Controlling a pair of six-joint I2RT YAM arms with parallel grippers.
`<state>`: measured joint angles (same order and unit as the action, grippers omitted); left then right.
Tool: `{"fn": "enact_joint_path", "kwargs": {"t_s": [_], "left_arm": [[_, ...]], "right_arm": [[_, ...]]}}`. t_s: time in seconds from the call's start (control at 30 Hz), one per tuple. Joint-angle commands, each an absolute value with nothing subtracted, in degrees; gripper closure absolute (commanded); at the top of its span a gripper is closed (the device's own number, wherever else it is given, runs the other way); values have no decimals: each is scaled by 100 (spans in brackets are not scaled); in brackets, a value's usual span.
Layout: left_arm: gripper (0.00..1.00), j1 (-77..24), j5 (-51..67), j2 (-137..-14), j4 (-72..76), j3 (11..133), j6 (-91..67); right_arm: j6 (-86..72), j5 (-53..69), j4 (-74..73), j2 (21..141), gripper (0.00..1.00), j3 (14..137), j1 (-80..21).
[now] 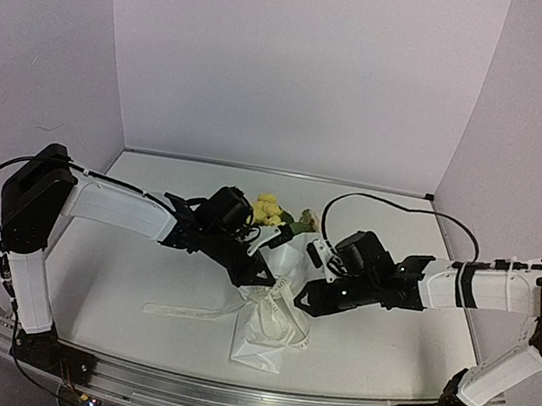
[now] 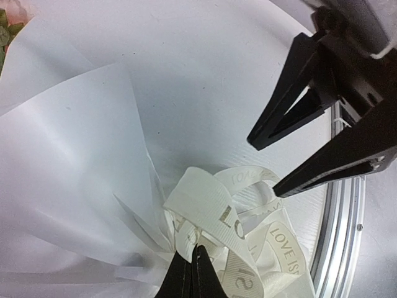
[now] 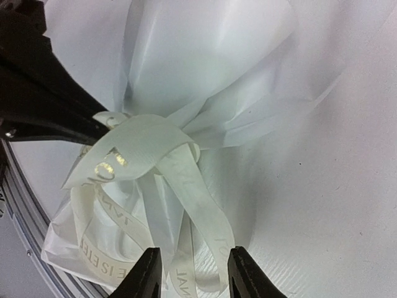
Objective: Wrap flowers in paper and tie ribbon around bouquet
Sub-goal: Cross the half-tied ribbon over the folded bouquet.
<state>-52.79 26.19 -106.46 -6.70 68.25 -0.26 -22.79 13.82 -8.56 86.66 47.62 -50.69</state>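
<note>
Seen from above, the left arm reaches in from the left of the frame across the pale table (image 1: 132, 254). Below it, a loose tail of the ribbon (image 1: 185, 309) trails leftward over the surface. The left gripper (image 2: 192, 259) sits just left of centre, against the waist of the bouquet (image 1: 281, 260). Its two fingers are pressed flat together and, as far as I can tell, nip a fold of ribbon right at the knot. I judge it is placed there to anchor the tie so it cannot slacken while the other arm works. The bouquet lies flat at centre frame, its long axis running almost straight up and down the picture. The yellow flowers (image 1: 269, 210) point to the upper middle, toward the back wall. The closed end of the white paper (image 1: 260, 341) points to the lower middle, toward the arms' bases. The paper is gathered tight where the ribbon rings it and flares out on either side, and loops of ribbon with gold lettering pile over that waist. Just right of centre, the right gripper (image 3: 193, 254) is at the same waist with its fingers apart. A ribbon tail lies loose between them and nothing is clamped. My guess is that it is lined up to take that tail and draw the bow snug. The right arm runs off to the right edge.
</note>
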Motion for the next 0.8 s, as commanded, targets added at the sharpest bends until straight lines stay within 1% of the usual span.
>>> {"fn": "enact_joint_path", "kwargs": {"t_s": [0.0, 0.27, 0.5, 0.77], "left_arm": [[100, -5174, 2655, -10238, -304, 6681, -280], [100, -5081, 2812, -10109, -240, 6538, -358], [100, -5043, 2883, -10057, -226, 6476, -353], [100, -5003, 2903, -10025, -210, 6429, -337]], "right_arm": [[-1954, 1208, -1298, 8364, 62, 4855, -5351], [-1486, 1085, -1920, 8701, 60, 5371, -5772], [-1439, 976, -1935, 9171, 58, 5776, -5830], [-1501, 1083, -1767, 9709, 63, 6098, -5862]]}}
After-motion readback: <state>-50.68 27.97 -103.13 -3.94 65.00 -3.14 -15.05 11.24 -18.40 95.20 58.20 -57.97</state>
